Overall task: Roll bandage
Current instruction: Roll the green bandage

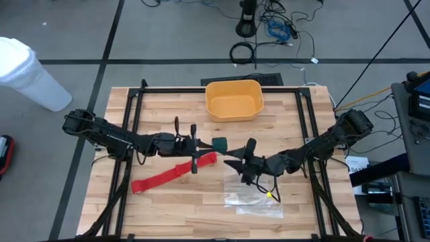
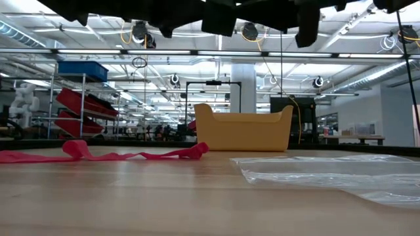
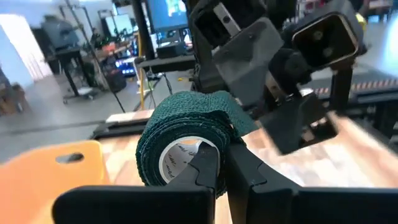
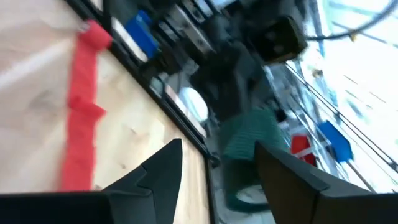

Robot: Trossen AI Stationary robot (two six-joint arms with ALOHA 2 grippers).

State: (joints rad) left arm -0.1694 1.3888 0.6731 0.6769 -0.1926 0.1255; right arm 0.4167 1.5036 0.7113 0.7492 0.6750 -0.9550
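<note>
You have 1 red bandage point(image 1: 173, 173) lying flat and unrolled on the wooden table point(image 1: 168, 215), running from its lower-left part up toward the middle, where its upper end sits just under the left gripper point(image 1: 196, 143); in the low view the strip rests slack on the boards with a few wrinkles. You have 1 dark green roll point(image 3: 186, 134) held above the table: the left gripper's fingers point(image 3: 208, 168) are clenched on its cardboard core. The right gripper point(image 1: 236, 160) hangs just beside that roll with its jaws released and empty, the roll showing between its 2 fingers point(image 4: 161, 168) in its own wrist view. Also on the table: 1 yellow bin point(image 1: 233, 99) at the far edge and 1 clear plastic bag point(image 1: 254, 198) under the right arm. Progress, as you can judge it: none of the red strip is wound yet, but the green roll is mostly wound, so only its last bit and the red strip remain.
</note>
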